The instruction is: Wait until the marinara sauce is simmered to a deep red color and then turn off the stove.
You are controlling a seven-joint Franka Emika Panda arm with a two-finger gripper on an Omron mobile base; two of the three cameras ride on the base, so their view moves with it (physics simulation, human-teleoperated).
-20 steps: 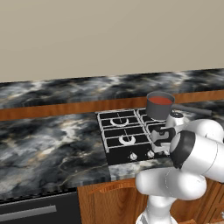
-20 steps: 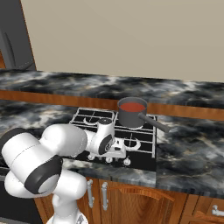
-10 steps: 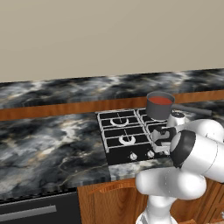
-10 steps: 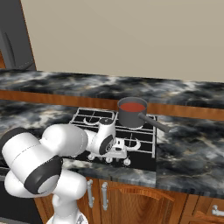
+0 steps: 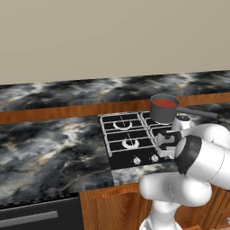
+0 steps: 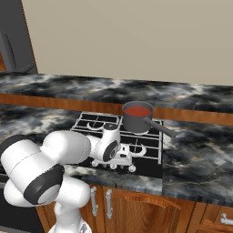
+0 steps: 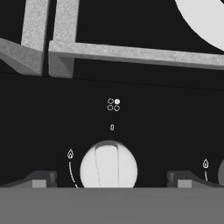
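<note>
Two fingers (image 7: 41, 178) are standing wide apart and holding nothing, straddling a small, rigid, probably slick knob (image 7: 108, 165) sitting centred between them on the stove (image 7: 144, 105), asking for a pinch across its sides.

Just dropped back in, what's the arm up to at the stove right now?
The gripper is open and lined up on a silver knob at the front edge of the stove, one fingertip on either side, not closed on it. The marinara sauce sits red in its saucepan on a back burner. The knob has not yet been gripped.
</note>
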